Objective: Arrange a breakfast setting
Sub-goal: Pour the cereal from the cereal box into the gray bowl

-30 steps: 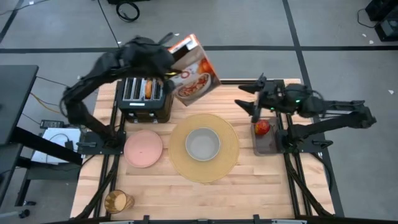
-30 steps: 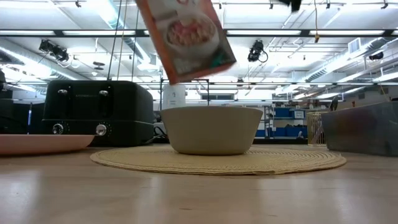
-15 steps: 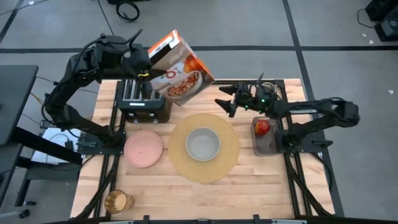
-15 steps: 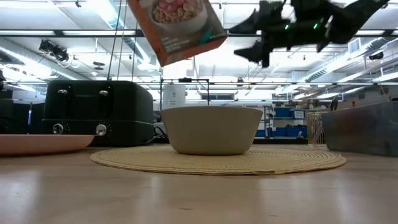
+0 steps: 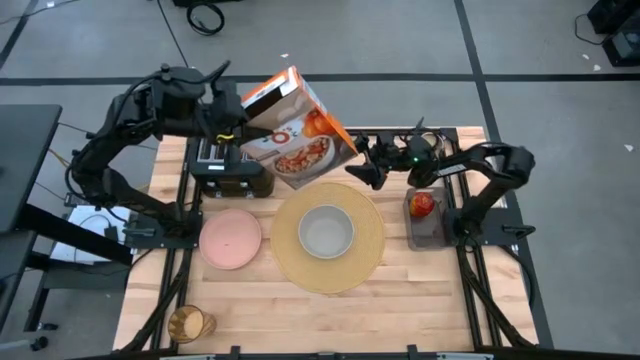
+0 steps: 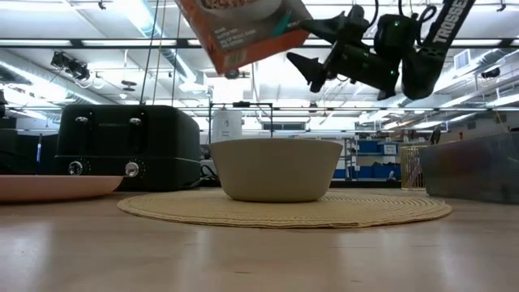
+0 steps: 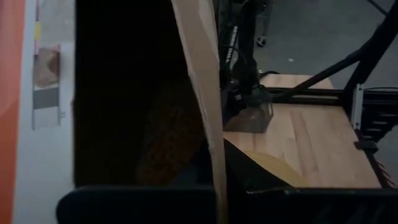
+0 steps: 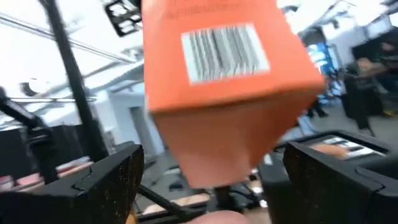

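Note:
My left gripper (image 5: pixel 228 118) is shut on an orange cereal box (image 5: pixel 295 130), held high over the table's far side and tilted, with its barcoded bottom end toward the right. My right gripper (image 5: pixel 362 165) is open just off that bottom end (image 8: pixel 227 93), one finger on either side. The grey bowl (image 5: pixel 326 232) stands on the round tan placemat (image 5: pixel 370 255). The pink plate (image 5: pixel 231 240) lies left of the placemat. The amber glass (image 5: pixel 190 323) stands at the near left. The red apple (image 5: pixel 423 204) sits in a grey tray (image 5: pixel 432 235). The spoon is not seen; the bread is in the toaster. My left gripper holds the cereal box by its open top end (image 5: pixel 245 112), coming at it from the table's left. The left wrist view looks into the dark inside of the box along one cardboard wall (image 7: pixel 205 99); the fingers show dark along the view's bottom edge. The box is lifted clear and slants down to the right.
The black toaster (image 5: pixel 232 168) stands at the far left, partly under the box. In the low view the box (image 6: pixel 243 28) and my right gripper (image 6: pixel 312 53) hang well above the bowl (image 6: pixel 276 169). Bare wood lies along the table's near side.
My left gripper has drawn back toward the table's left and risen, then swung the box's bottom end toward the right, so that the box lies flatter. My right gripper has gone down and toward the table's left, up to the box's bottom end, and stayed open.

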